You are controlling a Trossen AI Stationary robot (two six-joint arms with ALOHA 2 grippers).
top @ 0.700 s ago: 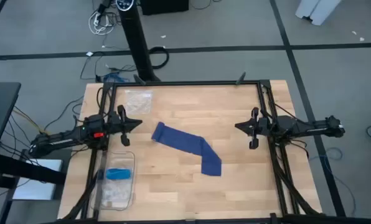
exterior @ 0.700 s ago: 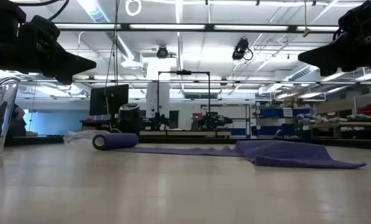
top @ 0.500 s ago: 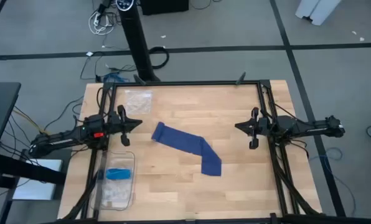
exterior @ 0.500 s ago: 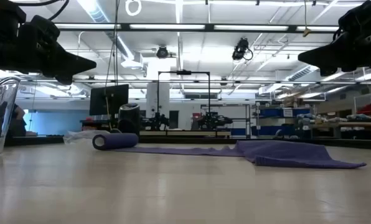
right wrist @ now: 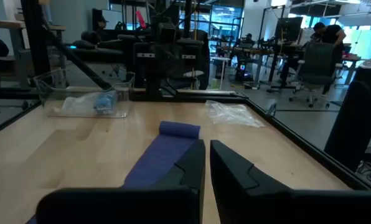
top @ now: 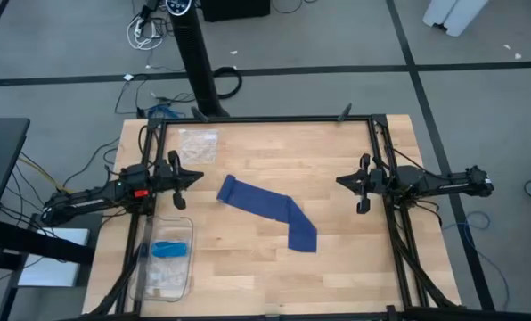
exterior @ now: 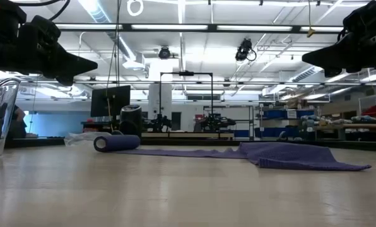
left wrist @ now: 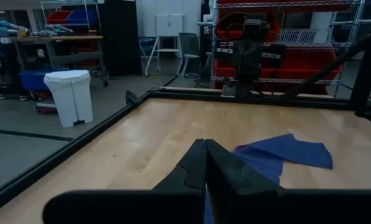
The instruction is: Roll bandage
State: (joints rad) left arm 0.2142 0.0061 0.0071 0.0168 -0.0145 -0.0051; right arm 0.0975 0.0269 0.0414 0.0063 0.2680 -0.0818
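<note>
Lighting: bright, even, from ceiling strip lights [exterior: 175,27]; glare overhead in low view. Shadows: faint on worktop [top: 337,259]. Focus: near wrist-view foreground soft.

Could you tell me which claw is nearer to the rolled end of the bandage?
Left. The left claw hangs just beside the bandage's rolled end; the right claw waits across the table.
</note>
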